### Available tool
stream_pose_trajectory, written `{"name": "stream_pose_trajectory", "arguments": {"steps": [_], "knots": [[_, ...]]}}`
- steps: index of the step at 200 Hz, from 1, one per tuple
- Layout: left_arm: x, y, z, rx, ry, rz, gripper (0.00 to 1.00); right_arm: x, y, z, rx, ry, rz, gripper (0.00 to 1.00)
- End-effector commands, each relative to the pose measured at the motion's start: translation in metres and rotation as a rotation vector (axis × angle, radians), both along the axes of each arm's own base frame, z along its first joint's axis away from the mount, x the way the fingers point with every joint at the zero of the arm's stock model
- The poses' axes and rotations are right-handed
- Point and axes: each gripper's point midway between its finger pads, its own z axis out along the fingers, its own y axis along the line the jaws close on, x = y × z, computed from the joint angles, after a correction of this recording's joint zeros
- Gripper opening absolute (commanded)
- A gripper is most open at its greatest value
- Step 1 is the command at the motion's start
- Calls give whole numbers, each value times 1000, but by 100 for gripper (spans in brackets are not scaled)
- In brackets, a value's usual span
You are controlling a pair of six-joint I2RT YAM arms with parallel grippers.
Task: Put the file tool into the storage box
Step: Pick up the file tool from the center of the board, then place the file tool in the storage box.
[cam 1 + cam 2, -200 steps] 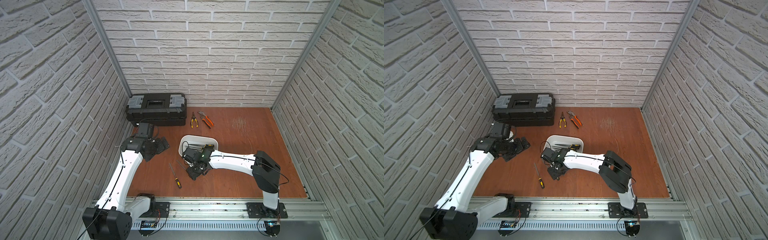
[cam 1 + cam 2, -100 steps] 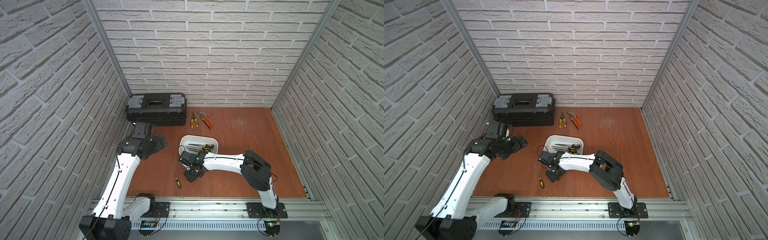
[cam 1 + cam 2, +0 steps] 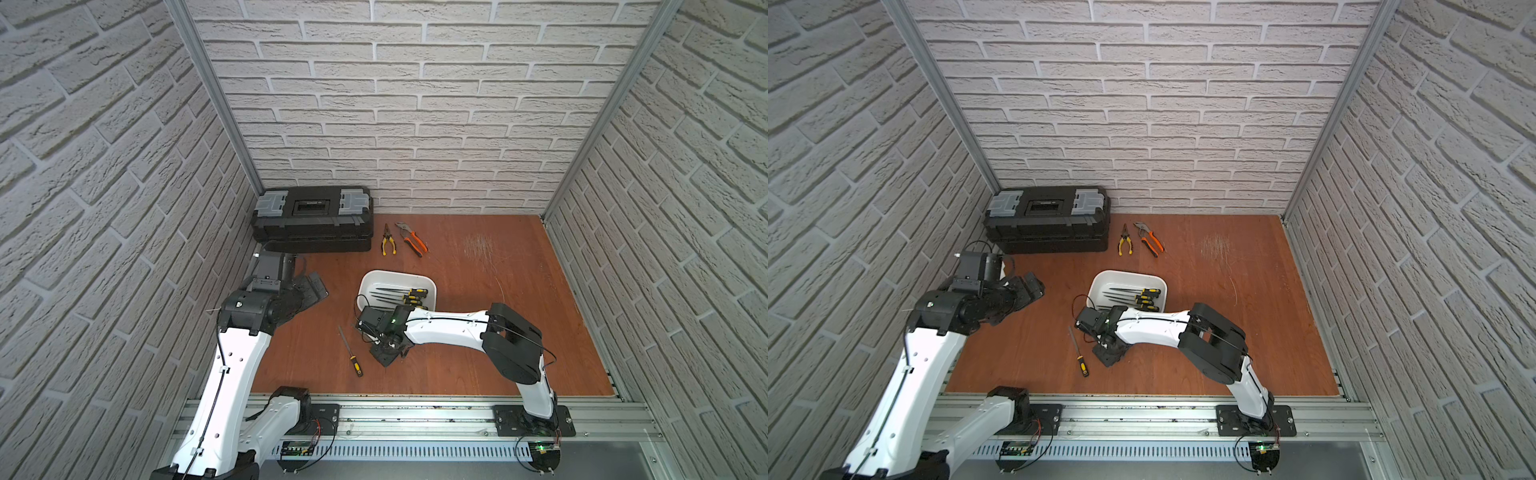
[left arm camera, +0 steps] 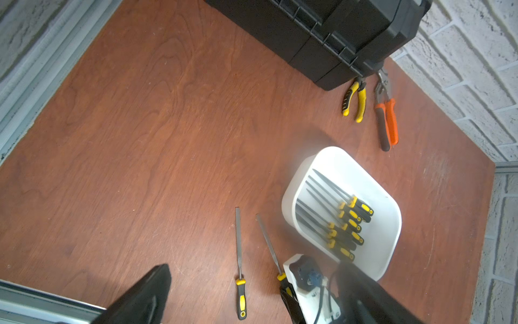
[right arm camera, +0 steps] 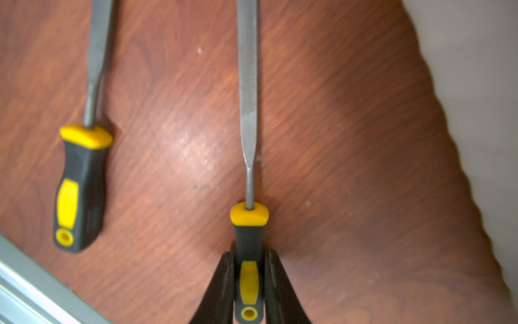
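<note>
Finding: my right jaws are clamped shut on the file tool (image 5: 248,112) handle.
The file tool is down at the tabletop (image 3: 478,332), just beside the white storage box (image 4: 389,224), outside it. My left jaws stand wide open, empty.

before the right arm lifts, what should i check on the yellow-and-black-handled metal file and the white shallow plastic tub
1. Grip: right gripper shut on the held file, a grey blade with a yellow-and-black handle: ok.
2. Grip placement: near the handle's butt end, so the blade may droop: not ok.
3. Neighbour: second file lies apart from it: ok.
4. Target: white shallow plastic tub has bare floor beside the stored files: ok.
5. Path: left gripper is off by the black toolbox: ok.
</note>
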Motion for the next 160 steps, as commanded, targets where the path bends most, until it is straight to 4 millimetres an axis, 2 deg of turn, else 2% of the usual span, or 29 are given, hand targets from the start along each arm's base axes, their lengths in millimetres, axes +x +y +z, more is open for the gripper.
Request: {"name": "stream_pose_trajectory", "arguments": {"steps": [1, 39, 65, 83, 112, 135, 160], "knots": [[7, 3, 26, 21, -84, 3, 98, -2, -6, 52, 39, -77, 112, 15], [29, 0, 62, 18, -170, -8, 98, -6, -13, 109, 90, -131, 266, 12], [48, -13, 69, -24, -204, -49, 98, -2, -21, 141, 156, -143, 317, 11], [63, -29, 65, -73, -201, -101, 98, 13, -33, 154, 201, -138, 324, 11], [87, -63, 53, -130, -165, -190, 98, 43, -59, 155, 200, -114, 332, 11], [106, -94, 38, -143, -95, -265, 98, 66, -77, 144, 163, -95, 335, 10], [124, -112, 21, -145, -33, -277, 98, 93, -87, 130, 155, -88, 322, 9]]}}
